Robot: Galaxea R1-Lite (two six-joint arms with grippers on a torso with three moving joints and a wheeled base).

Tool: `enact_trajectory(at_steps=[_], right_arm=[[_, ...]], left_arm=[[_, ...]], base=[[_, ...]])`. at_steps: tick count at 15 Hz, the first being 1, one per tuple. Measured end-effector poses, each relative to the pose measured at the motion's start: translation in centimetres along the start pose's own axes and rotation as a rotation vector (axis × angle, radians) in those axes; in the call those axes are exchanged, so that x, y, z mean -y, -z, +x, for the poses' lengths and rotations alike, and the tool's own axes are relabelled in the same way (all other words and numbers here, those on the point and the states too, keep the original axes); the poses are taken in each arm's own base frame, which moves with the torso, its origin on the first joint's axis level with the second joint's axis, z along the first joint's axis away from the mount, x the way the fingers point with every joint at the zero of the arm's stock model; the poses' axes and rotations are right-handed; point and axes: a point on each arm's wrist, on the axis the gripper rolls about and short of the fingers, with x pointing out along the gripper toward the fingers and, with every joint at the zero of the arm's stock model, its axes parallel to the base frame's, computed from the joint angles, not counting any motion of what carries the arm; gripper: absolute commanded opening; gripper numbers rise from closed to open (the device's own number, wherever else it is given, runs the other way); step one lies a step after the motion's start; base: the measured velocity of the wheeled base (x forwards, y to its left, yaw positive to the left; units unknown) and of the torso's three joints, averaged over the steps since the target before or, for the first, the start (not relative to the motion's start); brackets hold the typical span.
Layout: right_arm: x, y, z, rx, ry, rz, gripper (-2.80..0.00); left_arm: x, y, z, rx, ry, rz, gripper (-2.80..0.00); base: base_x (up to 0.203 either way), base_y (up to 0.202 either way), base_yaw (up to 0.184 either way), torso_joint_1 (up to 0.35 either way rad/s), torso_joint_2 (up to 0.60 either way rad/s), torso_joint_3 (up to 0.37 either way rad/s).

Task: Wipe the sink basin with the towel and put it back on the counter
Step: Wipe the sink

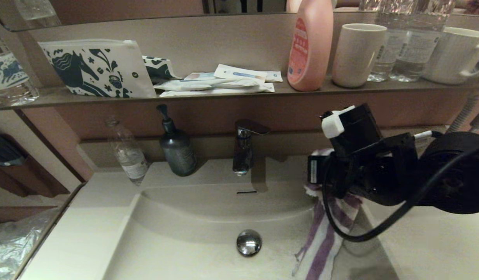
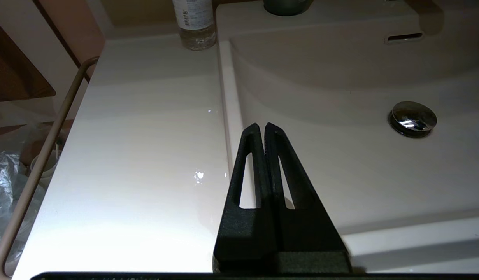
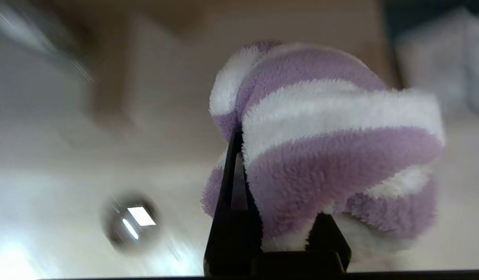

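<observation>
The right gripper (image 3: 276,186) is clamped on a bunched purple-and-white towel (image 1: 328,229), held at the basin's (image 1: 192,229) right side, the cloth trailing down the wall toward the floor right of the drain plug (image 1: 248,242). The left gripper (image 2: 262,130), jaws together, hovers over the basin's left rim beside the counter (image 2: 146,147).

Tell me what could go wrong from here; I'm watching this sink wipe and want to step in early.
1. The right gripper pinches only a bunched fold of the towel, so the cloth might slip free mid-wipe.
2. The hanging end drapes down the sink basin wall near the drain plug and could snag on it.
3. The arm's loose black cable swings low over the towel and might catch.
</observation>
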Motion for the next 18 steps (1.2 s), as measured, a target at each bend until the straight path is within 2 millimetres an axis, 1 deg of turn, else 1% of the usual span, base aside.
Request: enact_trajectory(at_steps=[3, 5, 6, 7, 9, 10, 11, 12, 13, 15, 18], right_arm=[[-2.6, -1.0, 4.3, 0.111, -0.095, 0.071, -2.80], [-5.0, -2.5, 7.3, 0.207, -0.146, 0.131, -2.80], [-6.2, -2.5, 9.1, 0.234, -0.162, 0.154, -2.80], [-7.2, -2.4, 10.7, 0.251, -0.169, 0.151, -2.80], [-8.7, -0.4, 14.2, 0.230, -0.176, 0.127, -2.80], [-9.0, 0.6, 15.4, 0.219, -0.183, 0.118, -2.80], [-9.0, 1.6, 16.4, 0.195, -0.189, 0.104, -2.80], [-8.6, 2.6, 17.3, 0.164, -0.181, 0.088, -2.80], [-8.4, 3.0, 17.7, 0.150, -0.178, 0.083, -2.80], [-7.7, 3.8, 18.1, 0.121, -0.169, 0.071, -2.80], [-6.6, 4.6, 17.9, 0.076, -0.155, 0.053, -2.80]], left_arm=[[0.0, 0.0, 0.0, 0.000, 0.000, 0.000, -2.80], [0.0, 0.0, 0.0, 0.000, 0.000, 0.000, -2.80], [0.0, 0.0, 0.0, 0.000, 0.000, 0.000, -2.80], [0.0, 0.0, 0.0, 0.000, 0.000, 0.000, -2.80], [0.0, 0.0, 0.0, -0.003, 0.003, 0.000, -2.80], [0.0, 0.0, 0.0, 0.000, -0.001, 0.000, -2.80], [0.0, 0.0, 0.0, 0.000, 0.000, 0.000, -2.80], [0.0, 0.0, 0.0, 0.001, 0.001, 0.000, -2.80], [0.0, 0.0, 0.0, 0.001, 0.001, 0.000, -2.80], [0.0, 0.0, 0.0, 0.001, -0.001, 0.000, -2.80], [0.0, 0.0, 0.0, 0.001, 0.000, 0.000, -2.80]], base=[[0.000, 0.000, 0.000, 0.000, 0.00, 0.000], [0.000, 0.000, 0.000, 0.000, 0.00, 0.000], [0.000, 0.000, 0.000, 0.000, 0.00, 0.000], [0.000, 0.000, 0.000, -0.027, -0.01, -0.002], [0.000, 0.000, 0.000, 0.015, 0.01, 0.001], [0.000, 0.000, 0.000, 0.000, 0.00, 0.000], [0.000, 0.000, 0.000, 0.000, 0.00, 0.000], [0.000, 0.000, 0.000, 0.000, 0.00, 0.000], [0.000, 0.000, 0.000, 0.000, 0.00, 0.000], [0.000, 0.000, 0.000, 0.000, 0.00, 0.000], [0.000, 0.000, 0.000, 0.000, 0.00, 0.000]])
